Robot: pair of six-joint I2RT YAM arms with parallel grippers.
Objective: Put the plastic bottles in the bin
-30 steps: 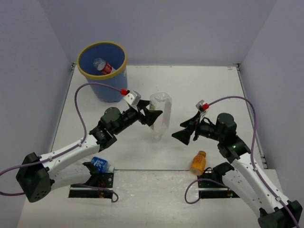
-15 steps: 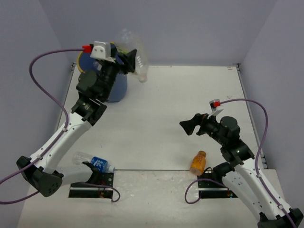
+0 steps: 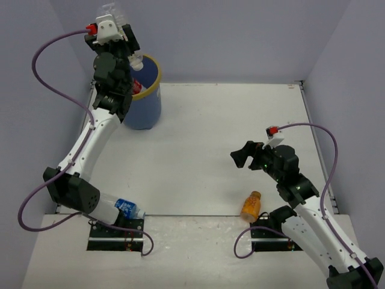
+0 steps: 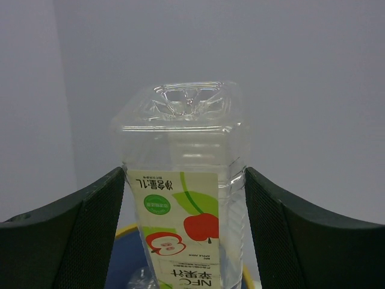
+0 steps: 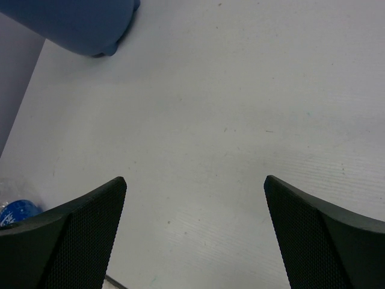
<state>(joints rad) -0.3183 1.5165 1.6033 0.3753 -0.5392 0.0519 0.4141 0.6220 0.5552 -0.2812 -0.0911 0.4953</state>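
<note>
My left gripper [image 3: 124,47] is raised above the bin [image 3: 146,102], a blue bucket with a yellow rim at the far left. It is shut on a clear square bottle [image 4: 183,180] with a pale apple label, held upside down with its neck [image 3: 136,60] over the bin's opening. A red-labelled bottle [image 3: 136,87] lies inside the bin. My right gripper [image 3: 242,158] hovers open over bare table, nothing between its fingers [image 5: 90,211]. A stubby orange bottle [image 3: 251,205] lies near the right arm's base. A blue-labelled clear bottle [image 3: 119,208] lies by the left arm's base.
Grey walls enclose the white table [image 3: 210,132] on three sides. The bin stands in the far left corner, close to the wall. In the right wrist view the bin's base [image 5: 78,24] is at the top left and the blue-labelled bottle [image 5: 13,212] at the left edge.
My left arm swung the clear bottle from the middle of the table up and back to above the bin. The right gripper drew back slightly to the right and stayed open.
</note>
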